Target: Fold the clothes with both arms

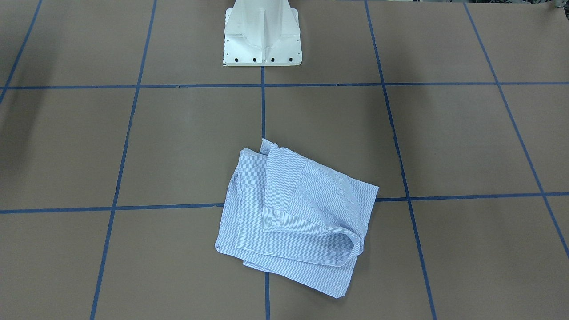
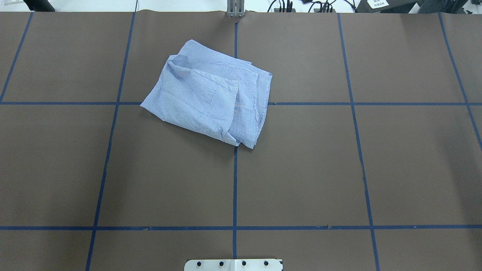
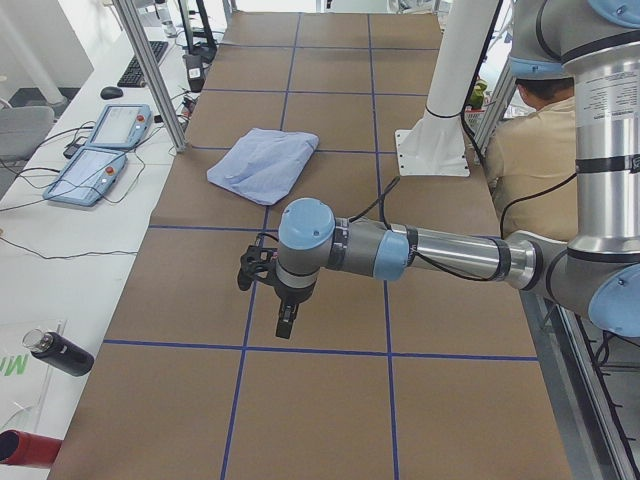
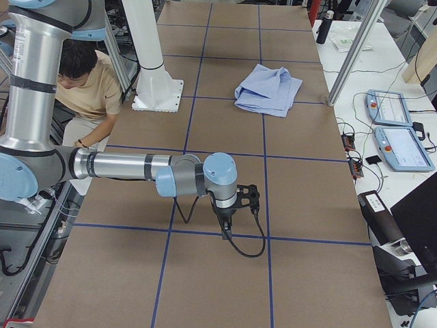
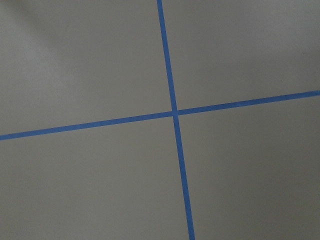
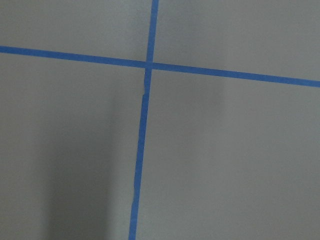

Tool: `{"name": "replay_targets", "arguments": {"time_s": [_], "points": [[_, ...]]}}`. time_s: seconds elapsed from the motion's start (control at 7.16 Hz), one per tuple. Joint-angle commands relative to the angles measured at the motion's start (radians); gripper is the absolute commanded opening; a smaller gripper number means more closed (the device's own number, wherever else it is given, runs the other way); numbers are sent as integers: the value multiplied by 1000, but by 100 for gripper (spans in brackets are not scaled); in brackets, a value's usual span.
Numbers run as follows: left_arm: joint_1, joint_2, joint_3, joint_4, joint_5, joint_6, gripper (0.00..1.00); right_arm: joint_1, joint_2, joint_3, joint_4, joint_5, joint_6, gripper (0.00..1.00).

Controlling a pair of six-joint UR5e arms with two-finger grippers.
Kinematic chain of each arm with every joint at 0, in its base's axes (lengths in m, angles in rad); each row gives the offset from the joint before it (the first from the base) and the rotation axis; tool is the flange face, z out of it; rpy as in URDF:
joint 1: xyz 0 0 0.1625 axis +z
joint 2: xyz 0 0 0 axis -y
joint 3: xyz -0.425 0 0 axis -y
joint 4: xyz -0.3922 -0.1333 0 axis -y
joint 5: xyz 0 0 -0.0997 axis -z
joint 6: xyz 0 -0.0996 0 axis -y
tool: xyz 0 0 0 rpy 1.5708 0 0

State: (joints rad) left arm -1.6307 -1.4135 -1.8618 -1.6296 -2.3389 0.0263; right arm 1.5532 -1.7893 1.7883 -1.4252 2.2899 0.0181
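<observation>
The clothes are one light blue striped shirt (image 1: 293, 213), lying folded into a rough, rumpled rectangle on the brown table, on the side away from the robot's base (image 2: 211, 94). Neither arm touches it. The left arm reaches out well above the table's left end, its gripper (image 3: 287, 325) pointing down, far from the shirt (image 3: 262, 163). The right arm mirrors this at the right end, its gripper (image 4: 225, 229) also far from the shirt (image 4: 268, 89). Whether either gripper is open or shut, I cannot tell. Both wrist views show only brown table and blue tape lines.
The white pedestal base (image 1: 262, 40) stands at the robot's edge of the table. A person (image 4: 85, 85) sits behind it. Teach pendants (image 3: 100, 150) and a dark bottle (image 3: 60, 352) lie on the white side bench. A metal post (image 3: 150, 70) rises near the shirt.
</observation>
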Motion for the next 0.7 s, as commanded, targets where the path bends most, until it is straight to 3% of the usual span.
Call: {"name": "replay_targets", "arguments": {"time_s": [0.0, 0.56], "points": [[0, 4, 4, -4, -3, -5, 100, -5, -4, 3, 5, 42, -6, 100], [0, 15, 9, -1, 1, -12, 100, -5, -7, -3, 12, 42, -7, 100]]}}
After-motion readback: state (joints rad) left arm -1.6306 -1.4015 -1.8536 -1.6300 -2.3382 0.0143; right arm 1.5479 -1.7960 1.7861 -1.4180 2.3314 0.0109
